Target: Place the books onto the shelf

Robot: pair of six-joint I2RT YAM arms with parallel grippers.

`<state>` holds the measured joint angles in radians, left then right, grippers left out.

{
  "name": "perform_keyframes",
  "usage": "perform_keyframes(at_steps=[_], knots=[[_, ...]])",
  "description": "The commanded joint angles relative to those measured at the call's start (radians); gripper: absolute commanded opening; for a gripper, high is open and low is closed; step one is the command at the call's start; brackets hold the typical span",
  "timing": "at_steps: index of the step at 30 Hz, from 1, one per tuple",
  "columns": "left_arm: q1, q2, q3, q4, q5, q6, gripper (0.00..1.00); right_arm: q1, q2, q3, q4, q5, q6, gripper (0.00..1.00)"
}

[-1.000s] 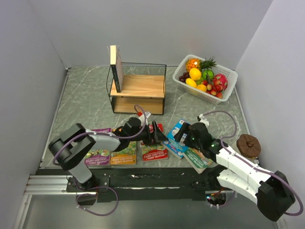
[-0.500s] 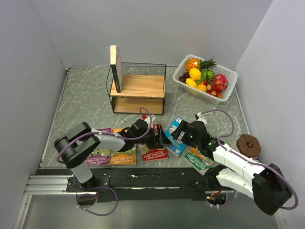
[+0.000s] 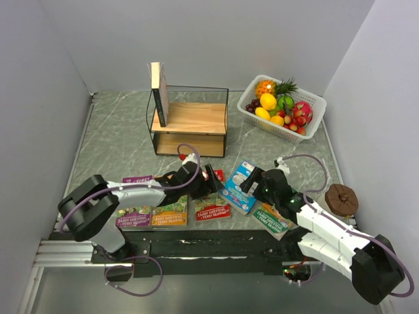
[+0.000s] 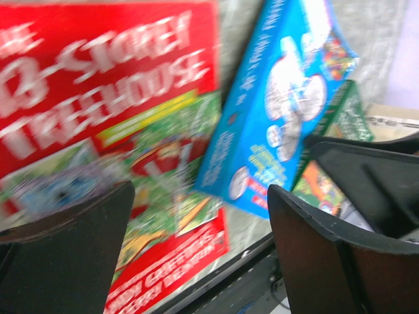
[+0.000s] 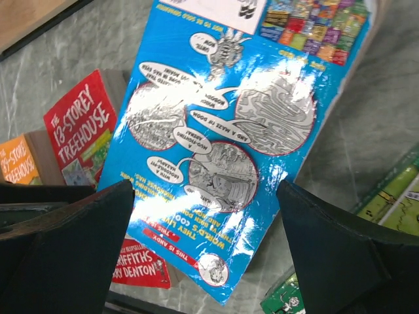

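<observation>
Left fingers [image 4: 62, 261] hung spread and empty over the red book [image 4: 111, 98]. Right fingers [image 5: 65, 248], likewise released, hung over the blue book [image 5: 222, 131]. Both books lay on the counter [image 3: 118, 137], well short of the shelf [image 3: 190, 121]. A clean lift would likely require catching one free edge.

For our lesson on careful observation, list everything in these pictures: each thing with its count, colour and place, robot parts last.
shelf: one, light wood in black wire, table's far middle.
upright book: one, tan edge, dark cover, shelf's top left.
lying books: five, purple, orange, red, blue, green, near table.
fruit basket: one, white, far right.
round object: one, brown, right edge.
table: one, grey marbled.
left gripper: one, black, open, above red book.
right gripper: one, black, open, above blue book.
</observation>
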<state>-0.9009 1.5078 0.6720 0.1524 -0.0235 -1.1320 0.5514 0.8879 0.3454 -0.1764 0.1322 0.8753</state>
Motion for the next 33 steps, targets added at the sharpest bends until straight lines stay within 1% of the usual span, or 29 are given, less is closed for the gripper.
perform_keyframes(at_steps=[1, 6, 10, 12, 13, 15, 16, 17, 19, 20, 21, 23, 24, 26, 27, 29, 30, 31, 32, 33], knots=[[-0.001, 0.077, 0.032, 0.073, 0.075, 0.023, 0.89, -0.013, 0.011, -0.002, -0.172, 0.081, 0.04, 0.99], [-0.001, 0.114, 0.005, 0.186, 0.137, 0.023, 0.89, -0.015, 0.025, -0.016, -0.189, 0.089, 0.051, 1.0], [-0.001, 0.129, -0.006, 0.248, 0.152, 0.024, 0.89, -0.015, 0.138, 0.007, -0.147, 0.043, 0.044, 1.0], [-0.001, 0.138, -0.011, 0.282, 0.177, 0.032, 0.86, -0.015, 0.177, 0.004, -0.074, -0.014, 0.028, 0.99], [-0.001, 0.14, -0.015, 0.333, 0.204, 0.034, 0.81, -0.015, 0.187, -0.008, -0.042, -0.041, 0.03, 0.99], [-0.001, 0.147, -0.032, 0.386, 0.232, 0.025, 0.74, -0.015, 0.19, -0.04, 0.047, -0.101, 0.042, 0.97], [-0.001, 0.152, -0.04, 0.438, 0.264, 0.023, 0.72, -0.016, 0.198, -0.048, 0.07, -0.117, 0.042, 0.97], [-0.001, 0.154, -0.051, 0.467, 0.279, 0.015, 0.7, -0.015, 0.203, -0.049, 0.084, -0.127, 0.044, 0.96], [-0.001, 0.169, -0.069, 0.522, 0.324, 0.006, 0.64, -0.016, 0.221, -0.052, 0.1, -0.16, 0.037, 0.95], [-0.001, 0.175, -0.075, 0.583, 0.339, -0.005, 0.61, -0.015, 0.224, -0.054, 0.104, -0.166, 0.033, 0.95], [-0.001, 0.189, -0.078, 0.61, 0.353, -0.009, 0.51, -0.015, 0.227, -0.057, 0.107, -0.174, 0.031, 0.95], [-0.001, 0.203, -0.097, 0.709, 0.399, -0.026, 0.4, -0.015, 0.221, -0.063, 0.112, -0.18, 0.025, 0.95], [-0.001, 0.212, -0.104, 0.745, 0.41, -0.032, 0.24, -0.015, 0.211, -0.066, 0.112, -0.18, 0.021, 0.94], [-0.001, 0.21, -0.124, 0.786, 0.412, -0.046, 0.09, -0.01, 0.189, -0.062, 0.091, -0.175, 0.013, 0.94], [-0.001, 0.189, -0.127, 0.779, 0.402, -0.046, 0.01, -0.004, 0.157, -0.046, 0.072, -0.165, 0.008, 0.94], [-0.001, 0.146, -0.137, 0.748, 0.373, -0.028, 0.01, 0.027, 0.106, 0.007, -0.026, -0.111, -0.007, 0.95], [-0.003, 0.078, -0.137, 0.68, 0.36, -0.016, 0.01, 0.044, 0.042, 0.03, -0.069, -0.083, -0.015, 0.96], [-0.003, 0.034, -0.126, 0.621, 0.346, -0.003, 0.01, 0.062, 0.005, 0.055, -0.107, -0.019, -0.021, 0.96], [-0.006, -0.012, -0.117, 0.563, 0.324, 0.021, 0.01, 0.102, -0.03, 0.105, -0.177, 0.009, -0.038, 0.98], [-0.012, -0.111, -0.106, 0.439, 0.28, 0.034, 0.01, 0.119, -0.091, 0.131, -0.204, 0.033, -0.051, 0.99]])
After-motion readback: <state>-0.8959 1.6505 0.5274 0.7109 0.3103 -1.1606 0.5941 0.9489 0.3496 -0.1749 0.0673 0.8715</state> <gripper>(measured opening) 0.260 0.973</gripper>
